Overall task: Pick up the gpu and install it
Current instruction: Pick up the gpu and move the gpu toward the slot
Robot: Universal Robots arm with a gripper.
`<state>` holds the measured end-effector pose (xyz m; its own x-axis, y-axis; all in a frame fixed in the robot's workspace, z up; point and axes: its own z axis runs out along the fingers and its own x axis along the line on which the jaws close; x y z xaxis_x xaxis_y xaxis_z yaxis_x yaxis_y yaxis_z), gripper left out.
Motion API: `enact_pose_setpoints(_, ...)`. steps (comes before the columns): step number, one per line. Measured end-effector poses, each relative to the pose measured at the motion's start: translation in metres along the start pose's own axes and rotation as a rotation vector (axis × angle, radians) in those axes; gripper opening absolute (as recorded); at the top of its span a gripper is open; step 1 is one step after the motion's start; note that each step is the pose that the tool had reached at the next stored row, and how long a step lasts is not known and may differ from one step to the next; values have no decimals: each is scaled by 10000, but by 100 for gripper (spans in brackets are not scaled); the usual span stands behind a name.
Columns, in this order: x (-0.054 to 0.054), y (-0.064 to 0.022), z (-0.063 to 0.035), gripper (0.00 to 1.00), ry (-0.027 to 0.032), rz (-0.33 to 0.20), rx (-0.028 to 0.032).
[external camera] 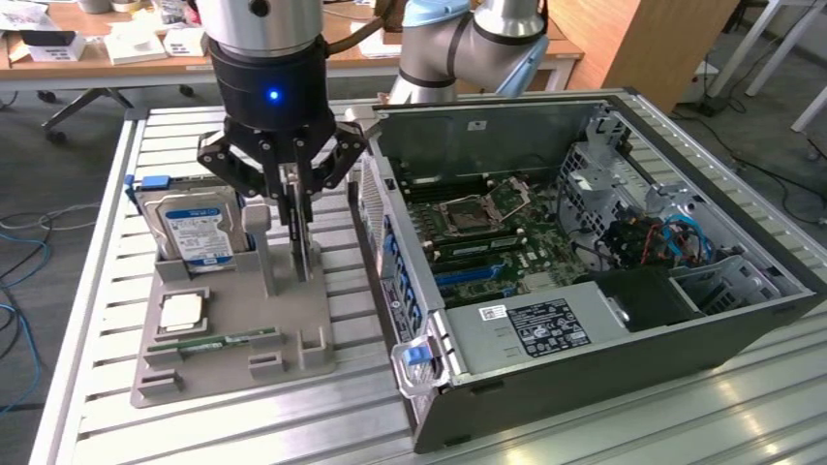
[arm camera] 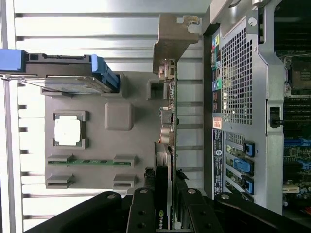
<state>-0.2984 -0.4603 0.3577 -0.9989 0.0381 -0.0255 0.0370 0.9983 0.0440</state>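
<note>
The gpu is a thin dark card standing on edge over the grey fixture, next to a grey post. My gripper comes straight down onto it, its fingers shut on the card's top edge. In the wrist view the gpu shows edge-on, running away from my gripper, with its silvery bracket at the far end. Whether the card's lower edge still rests in the fixture cannot be told.
The fixture also carries a hard drive standing upright, a square processor and a green memory stick. At the exterior view's right lies the open computer case with its motherboard exposed. Its rear panel is close beside the card.
</note>
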Motion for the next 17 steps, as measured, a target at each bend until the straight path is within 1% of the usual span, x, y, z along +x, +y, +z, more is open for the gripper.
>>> enact_pose_setpoints(6, 0, 1, -14, 26, 5, 0, 5)
enact_pose_setpoints(17, -5, 9, -199, 26, 2, 0, 0)
